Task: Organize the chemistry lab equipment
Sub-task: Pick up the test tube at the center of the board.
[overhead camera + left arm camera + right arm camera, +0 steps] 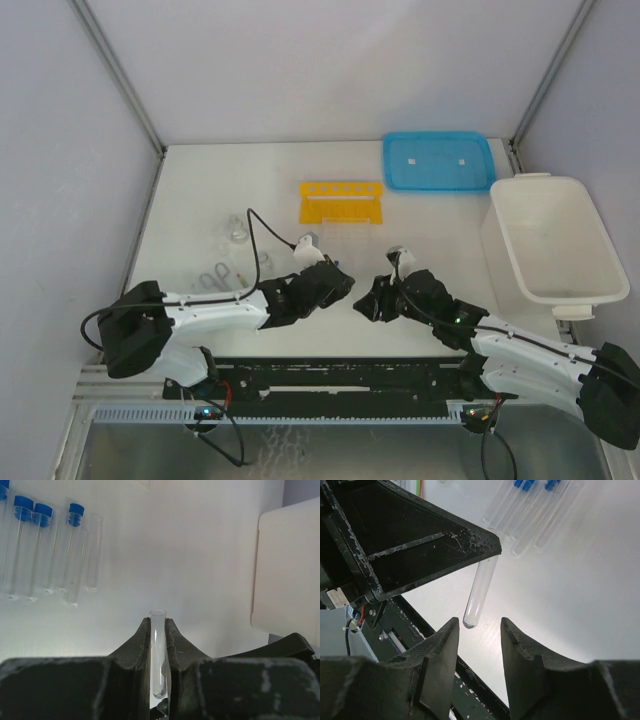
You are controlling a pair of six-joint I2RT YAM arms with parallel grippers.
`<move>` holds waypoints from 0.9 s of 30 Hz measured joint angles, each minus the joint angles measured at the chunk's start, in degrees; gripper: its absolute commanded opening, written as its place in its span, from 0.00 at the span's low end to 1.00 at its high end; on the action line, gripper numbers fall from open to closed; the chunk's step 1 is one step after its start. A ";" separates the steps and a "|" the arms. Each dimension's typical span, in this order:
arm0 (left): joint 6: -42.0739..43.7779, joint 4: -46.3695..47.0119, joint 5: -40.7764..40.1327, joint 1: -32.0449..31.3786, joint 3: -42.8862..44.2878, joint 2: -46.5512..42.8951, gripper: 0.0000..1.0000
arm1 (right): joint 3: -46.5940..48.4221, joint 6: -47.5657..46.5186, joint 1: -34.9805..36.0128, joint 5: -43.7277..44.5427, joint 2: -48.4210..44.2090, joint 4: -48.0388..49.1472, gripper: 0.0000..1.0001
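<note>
My left gripper (158,622) is shut on a clear uncapped tube (158,650), which stands upright between the fingers. In the right wrist view that tube (479,592) sticks out below the left gripper's black body (395,540). Its round end hangs just above the gap of my right gripper (479,622), which is open and not touching it. From above, the left gripper (338,283) and the right gripper (372,298) face each other near the table's front middle. Several blue-capped tubes (30,545) lie on the table beyond. The yellow rack (342,202) stands farther back.
A big white tub (555,240) stands at the right, and a blue lid (437,162) lies at the back right. Small glass vessels (232,232) and thin metal tongs (215,278) lie at the left, by the left arm.
</note>
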 measured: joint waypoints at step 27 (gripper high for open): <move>0.15 0.50 -0.35 -1.22 -0.61 -1.64 0.05 | -0.59 -0.57 -1.92 -5.38 -1.20 0.98 0.32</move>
